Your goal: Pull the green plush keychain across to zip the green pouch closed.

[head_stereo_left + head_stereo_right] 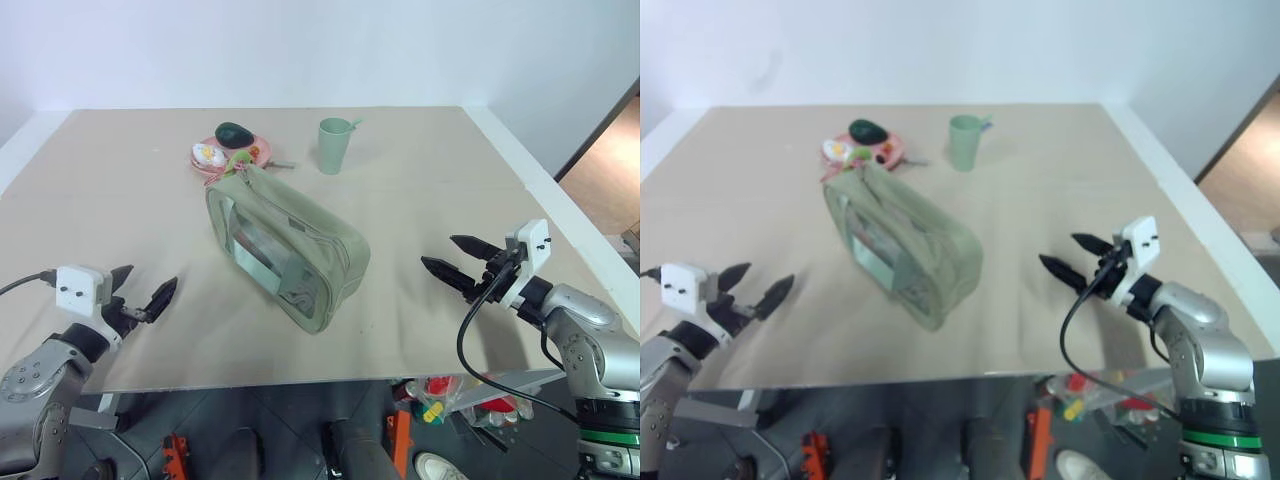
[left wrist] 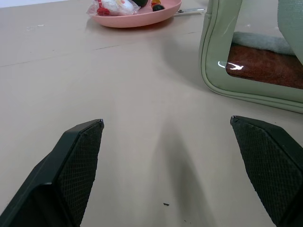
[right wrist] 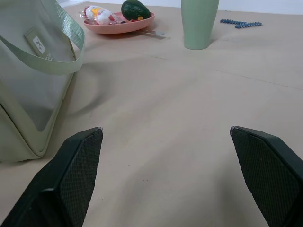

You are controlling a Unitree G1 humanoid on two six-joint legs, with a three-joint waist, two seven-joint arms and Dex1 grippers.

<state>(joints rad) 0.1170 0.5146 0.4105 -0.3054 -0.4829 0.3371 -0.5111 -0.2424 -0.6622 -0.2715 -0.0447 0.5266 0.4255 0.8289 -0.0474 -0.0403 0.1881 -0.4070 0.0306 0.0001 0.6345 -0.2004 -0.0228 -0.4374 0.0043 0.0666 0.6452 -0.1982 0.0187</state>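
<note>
Two grippers hover over the tan table (image 1: 420, 230) in the left eye view, both empty with fingers spread wide: the left gripper (image 1: 143, 289) near the front left edge, the right gripper (image 1: 452, 258) near the front right. Between them lies the green pouch (image 1: 290, 250), well apart from each. Its long axis runs diagonally, from the far end near the pink plate (image 1: 262, 151) toward the front and right; its clear window side faces the left gripper. The green plush keychain (image 1: 239, 159) sits at the pouch's far end, just beside the plate. A dark green avocado toy (image 1: 235, 133) rests on the plate, and a pale green cup (image 1: 334, 146) stands upright to the plate's right.

The right eye view shows the same layout.

In the left wrist view, the black fingers (image 2: 75, 161) stand far apart above bare table, with the pouch's window corner and the plate ahead.

In the right wrist view, the fingers (image 3: 75, 165) are equally wide; the pouch's webbing strap (image 3: 57, 64) loops at one side, and the cup stands beyond.
</note>
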